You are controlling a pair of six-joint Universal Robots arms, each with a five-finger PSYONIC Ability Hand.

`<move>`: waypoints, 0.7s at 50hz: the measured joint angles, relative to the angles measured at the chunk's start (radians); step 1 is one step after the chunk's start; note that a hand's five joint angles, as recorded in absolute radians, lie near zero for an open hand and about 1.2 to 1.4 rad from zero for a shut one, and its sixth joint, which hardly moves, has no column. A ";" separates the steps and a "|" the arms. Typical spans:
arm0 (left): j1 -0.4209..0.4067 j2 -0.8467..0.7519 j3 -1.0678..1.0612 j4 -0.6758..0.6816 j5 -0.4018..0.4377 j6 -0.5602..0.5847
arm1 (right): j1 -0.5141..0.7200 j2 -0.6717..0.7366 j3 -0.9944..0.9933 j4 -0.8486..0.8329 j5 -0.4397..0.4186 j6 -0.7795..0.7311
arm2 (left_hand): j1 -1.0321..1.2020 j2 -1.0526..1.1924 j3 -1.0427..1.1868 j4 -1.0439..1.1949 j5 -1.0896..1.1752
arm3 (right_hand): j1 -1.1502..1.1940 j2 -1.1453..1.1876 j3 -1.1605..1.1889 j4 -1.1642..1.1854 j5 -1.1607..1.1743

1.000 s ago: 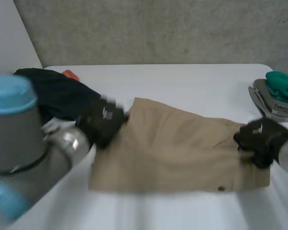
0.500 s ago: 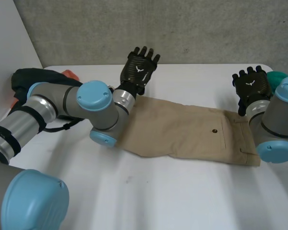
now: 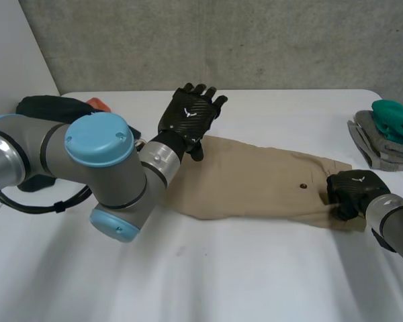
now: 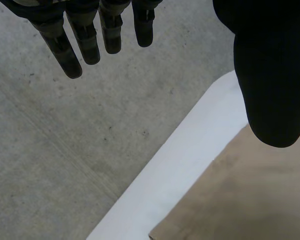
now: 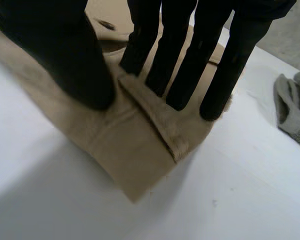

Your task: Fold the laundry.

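Observation:
Tan shorts (image 3: 255, 184) lie folded into a long strip across the white table (image 3: 255, 268). My left hand (image 3: 188, 115) hovers open above the strip's left end, fingers (image 4: 85, 40) straight and spread, thumb (image 4: 270, 75) apart; the tan cloth (image 4: 250, 200) lies below it, untouched. My right hand (image 3: 352, 188) rests on the waistband end at the right. In the right wrist view its fingers (image 5: 185, 55) and thumb pinch a raised ridge of the tan shorts (image 5: 135, 155) at the corner.
A dark garment pile (image 3: 50, 107) with an orange piece (image 3: 99, 104) sits at the back left. Folded grey and green clothes (image 3: 389, 134) are stacked at the right edge, and the grey cloth (image 5: 295, 115) lies just beyond my right hand.
The right hand has come down from over the table's far side onto the waistband corner and closed on it. The left hand stayed open and drew slightly nearer.

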 measured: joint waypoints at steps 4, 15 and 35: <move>0.001 0.004 -0.009 -0.004 -0.001 -0.006 | -0.018 0.009 0.007 -0.045 0.030 -0.031 | 0.000 0.000 0.000 0.000 0.000 | 0.004 0.023 0.022 0.049 0.012; 0.006 0.103 -0.074 -0.005 0.000 -0.024 | -0.097 -0.160 0.096 -0.112 0.106 -0.435 | 0.000 0.000 0.000 0.000 0.000 | 0.023 0.023 0.022 0.053 0.036; 0.057 0.189 -0.168 -0.003 -0.002 -0.129 | 0.547 0.064 -0.051 -0.292 -0.257 -0.733 | 0.000 0.000 0.000 0.000 0.000 | -0.720 -0.776 -0.739 -0.719 -0.690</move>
